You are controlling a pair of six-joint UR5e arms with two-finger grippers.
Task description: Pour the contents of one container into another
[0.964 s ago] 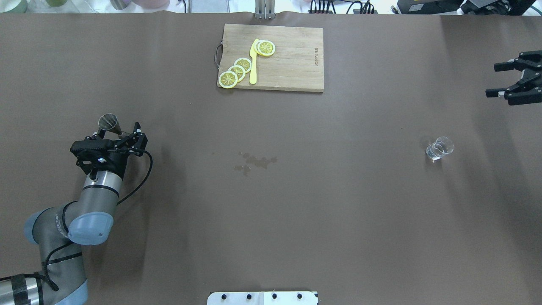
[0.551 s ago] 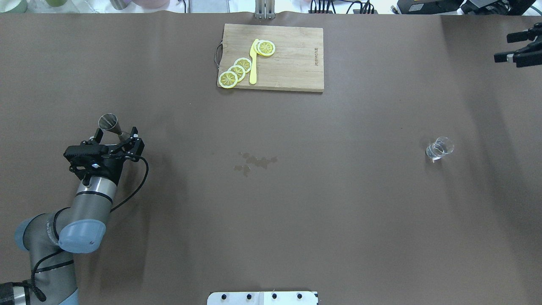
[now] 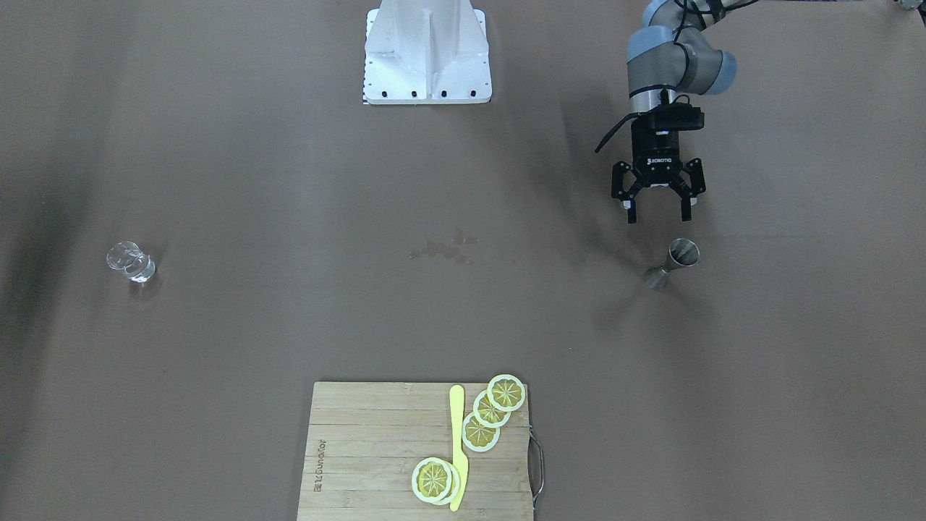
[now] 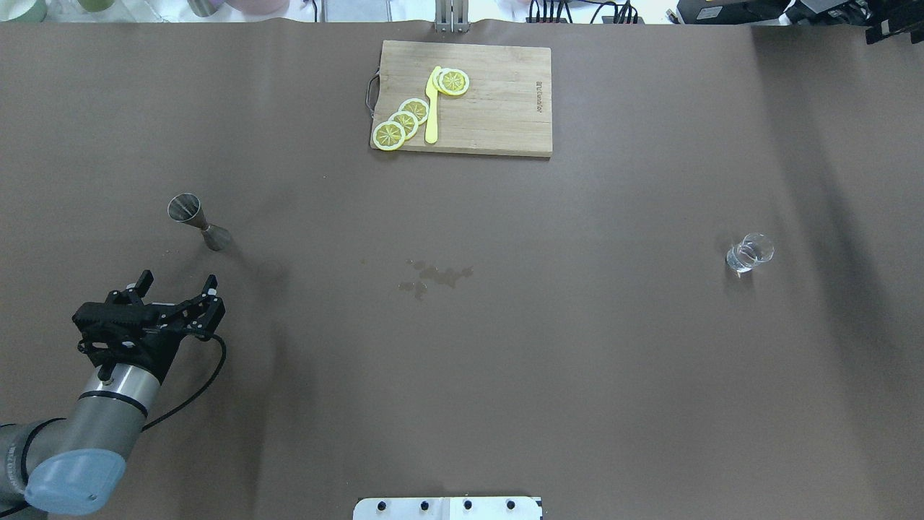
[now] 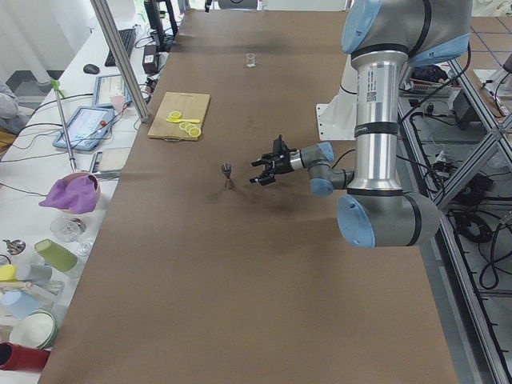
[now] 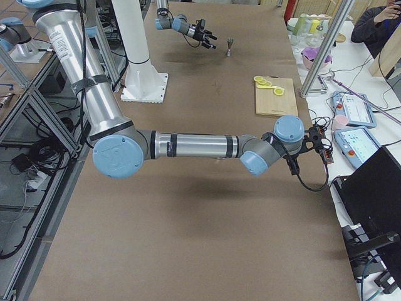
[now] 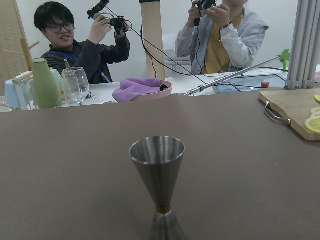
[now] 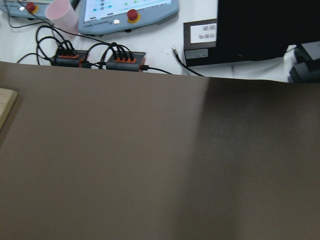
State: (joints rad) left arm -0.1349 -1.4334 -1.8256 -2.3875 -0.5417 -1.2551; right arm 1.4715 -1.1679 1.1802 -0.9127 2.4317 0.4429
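Though narrow-waisted, upright steel jigger [image 4: 200,223]

you're in a robotics lab: robot arms [image 6: 188,145] rise from a white pedestal [image 3: 427,51] by a brown-covered counter [image 4: 505,325], with aluminium framing [image 5: 121,60], a teach pendant [image 8: 150,17] with a red button, cable boxes [image 8: 125,62], and people [image 7: 75,50] holding controllers [image 7: 117,22].

The small clear glass [image 4: 749,253] stands upright at the right. The grey steel jigger [image 4: 200,223], hourglass-shaped with a narrow waist, stands upright well apart at the left, open cup upward
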